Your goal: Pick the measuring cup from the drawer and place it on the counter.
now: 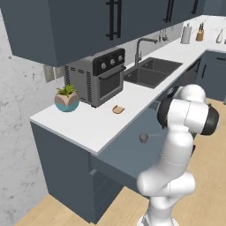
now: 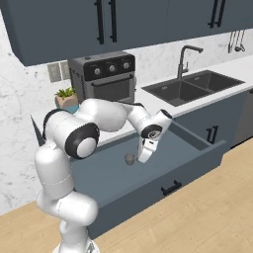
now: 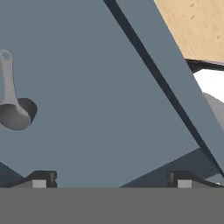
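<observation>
The gripper (image 3: 111, 183) is hovering inside the open drawer (image 3: 100, 109), jaws spread and empty. The measuring cup (image 3: 13, 111) is lying on the drawer floor, left of the jaws in the hand view, its handle running up-frame.

— Any lettering we can read here?
— None. We check the toaster oven (image 1: 98, 75) and its dials: no legible marks. The measuring cup (image 3: 12, 105), left of our fingertips (image 3: 40, 179), shows no readable number either.
</observation>
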Tool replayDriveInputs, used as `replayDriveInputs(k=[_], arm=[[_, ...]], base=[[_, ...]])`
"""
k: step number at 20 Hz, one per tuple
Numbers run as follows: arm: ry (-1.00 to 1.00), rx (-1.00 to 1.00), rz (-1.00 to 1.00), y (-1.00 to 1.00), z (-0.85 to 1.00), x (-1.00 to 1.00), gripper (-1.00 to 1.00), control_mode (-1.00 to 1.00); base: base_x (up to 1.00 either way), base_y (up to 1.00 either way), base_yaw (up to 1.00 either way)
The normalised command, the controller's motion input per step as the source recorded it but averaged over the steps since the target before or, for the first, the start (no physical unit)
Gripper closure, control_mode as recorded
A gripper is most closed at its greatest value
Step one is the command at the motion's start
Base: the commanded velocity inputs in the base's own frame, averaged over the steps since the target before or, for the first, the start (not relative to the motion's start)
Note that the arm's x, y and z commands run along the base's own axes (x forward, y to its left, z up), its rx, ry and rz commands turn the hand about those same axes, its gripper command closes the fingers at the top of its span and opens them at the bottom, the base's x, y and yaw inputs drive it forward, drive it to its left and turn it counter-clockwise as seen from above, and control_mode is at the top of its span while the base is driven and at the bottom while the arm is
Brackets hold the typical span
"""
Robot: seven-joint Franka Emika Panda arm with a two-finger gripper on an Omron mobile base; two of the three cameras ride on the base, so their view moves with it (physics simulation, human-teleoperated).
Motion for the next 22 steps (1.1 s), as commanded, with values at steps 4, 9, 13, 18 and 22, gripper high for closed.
replayDriveInputs(k=[4, 9, 13, 18, 22], arm=[[0.0, -0.04, 0.0, 0.03, -0.4, 0.05, -1.0, -1.0], [0.0, -0.12, 0.0, -0.05, -0.44, 0.23, -1.0, -1.0], [0.0, -0.04, 0.0, 0.0, -0.26, 0.54, -1.0, -1.0], [0.01, 0.0, 0.0, 0.0, -0.17, 0.53, -1.0, -1.0], [0.07, 0.0, 0.0, 0.0, -0.32, 0.52, -1.0, -1.0]], base=[[0.0, 0.0, 0.0], [0.0, 0.0, 0.0], [0.0, 0.0, 0.0], [0.0, 0.0, 0.0], [0.0, 0.0, 0.0]])
